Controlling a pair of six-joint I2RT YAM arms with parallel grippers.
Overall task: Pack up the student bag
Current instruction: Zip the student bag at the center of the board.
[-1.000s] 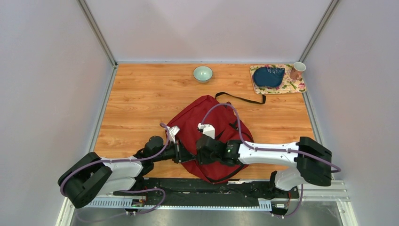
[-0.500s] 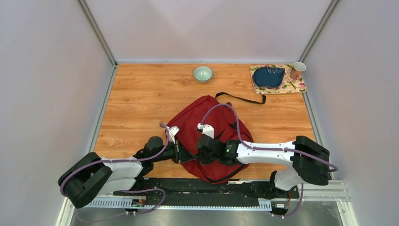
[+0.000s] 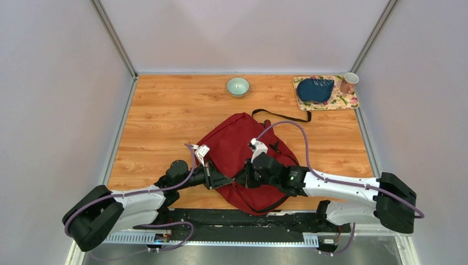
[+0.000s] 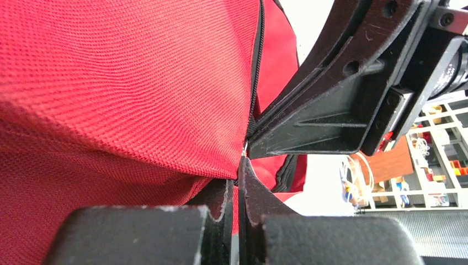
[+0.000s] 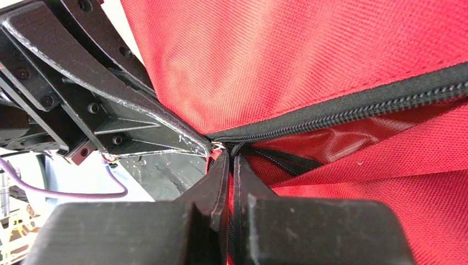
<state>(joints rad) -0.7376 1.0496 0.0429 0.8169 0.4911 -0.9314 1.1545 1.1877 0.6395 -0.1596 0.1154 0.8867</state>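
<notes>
The student bag (image 3: 237,143), dark red with black zip trim, lies in the near middle of the table. My left gripper (image 3: 228,180) and right gripper (image 3: 242,179) meet tip to tip at its near left edge. In the left wrist view the left gripper (image 4: 238,165) is shut on red fabric of the bag (image 4: 110,83) by the zip. In the right wrist view the right gripper (image 5: 230,157) is shut on the black zip end of the bag (image 5: 331,55), next to a small metal ring. The zip (image 5: 353,110) runs off to the right, slightly parted.
A green bowl (image 3: 238,86) stands at the far middle. A floral mat (image 3: 343,101) with a dark blue pouch (image 3: 314,89) and a cup (image 3: 349,82) lies at the far right. A black strap (image 3: 282,115) trails from the bag's far side.
My right arm has swung out to the right and its gripper has risen slightly at the bag's near edge. The left gripper has also risen a little. The left stays shut; the right has just closed.
</notes>
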